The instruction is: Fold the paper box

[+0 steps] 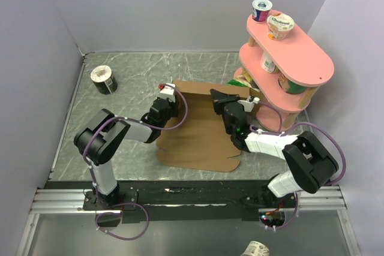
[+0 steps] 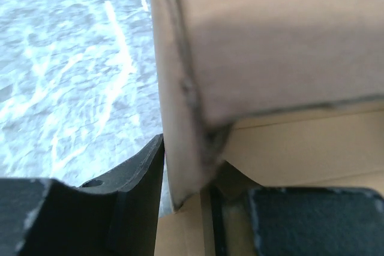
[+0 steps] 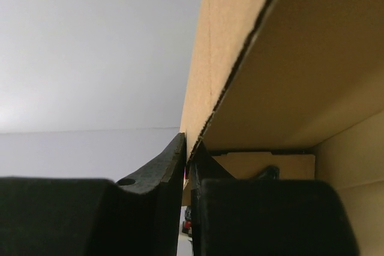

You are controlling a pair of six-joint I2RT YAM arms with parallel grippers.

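One paper box (image 1: 198,139) is seen, lying in the middle of the grey marbled table (image 1: 138,67) between the two arms; its broad panel is spread flat toward the arm bases, while walls are raised along its far edge. Two grippers are counted. The left gripper (image 1: 170,91) is set at the far left corner of the box, and the right gripper (image 1: 221,96) at the far right part.

Five cups are counted in the overhead view, and a pink tiered rack (image 1: 300,52) at the far right holds three of them. On its top tier one upright cup (image 1: 261,10) and one upright Chobani cup (image 1: 280,26) are held; on the tier below one white cup (image 1: 267,62) is kept beside a green-labelled item that cannot be identified. One dark tub (image 1: 104,80) lies apart at the far left of the table; one more cup (image 1: 258,248) is glimpsed at the bottom edge.

The fingertips are hidden from overhead and are shown only by the wrist cameras. In the left wrist view a raised corner of the box (image 2: 270,40) is between the still-open fingers of the left gripper (image 2: 186,172); in the right wrist view a thin upright flap (image 3: 252,58) is pinched tightly in the right gripper (image 3: 186,148). The rack and the cups are not shown in either wrist view.
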